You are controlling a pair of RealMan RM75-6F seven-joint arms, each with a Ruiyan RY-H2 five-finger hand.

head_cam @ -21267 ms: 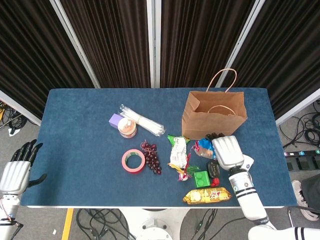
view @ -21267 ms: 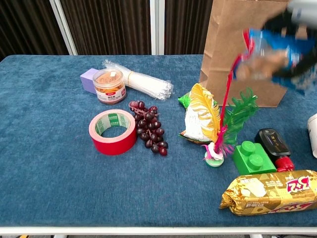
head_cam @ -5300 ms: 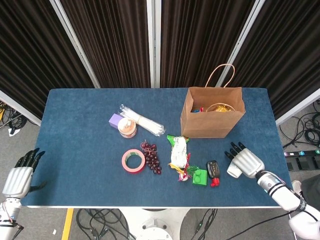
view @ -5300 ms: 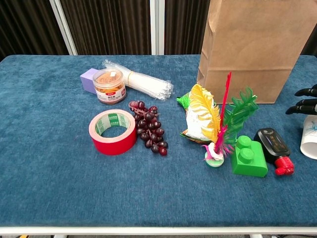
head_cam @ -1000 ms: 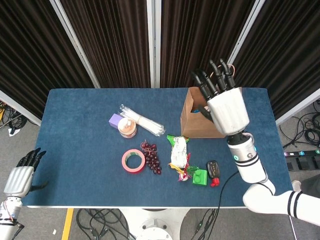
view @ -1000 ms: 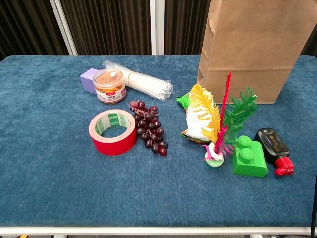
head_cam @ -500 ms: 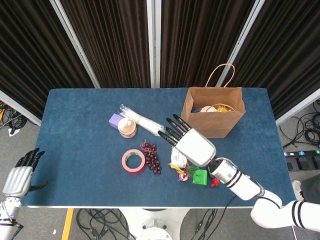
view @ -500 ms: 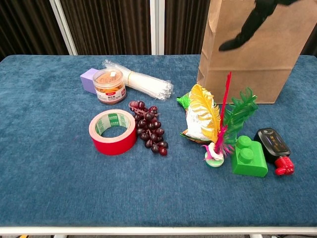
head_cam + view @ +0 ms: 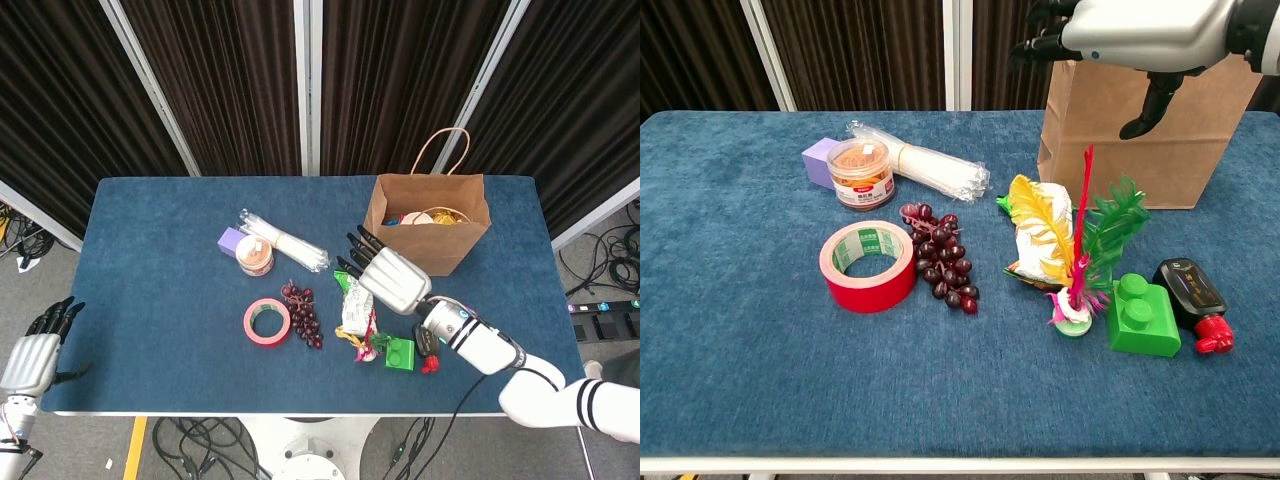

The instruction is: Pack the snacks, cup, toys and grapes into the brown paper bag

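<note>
Right hand point(image 9: 392, 280) hovers empty, fingers spread, above white-green snack packet point(image 9: 356, 304) beside brown paper bag point(image 9: 452, 250); left hand point(image 9: 32, 358) empty, fingers apart, off table edge.

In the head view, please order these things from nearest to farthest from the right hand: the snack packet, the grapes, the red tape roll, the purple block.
Measured from the right hand:
1. Snack packet: right beside the hand, partly under its fingers.
2. Grapes: further left, mid-table.
3. Red tape roll: left of the grapes, next to them.
4. Purple block: far left, by the small jar.
</note>
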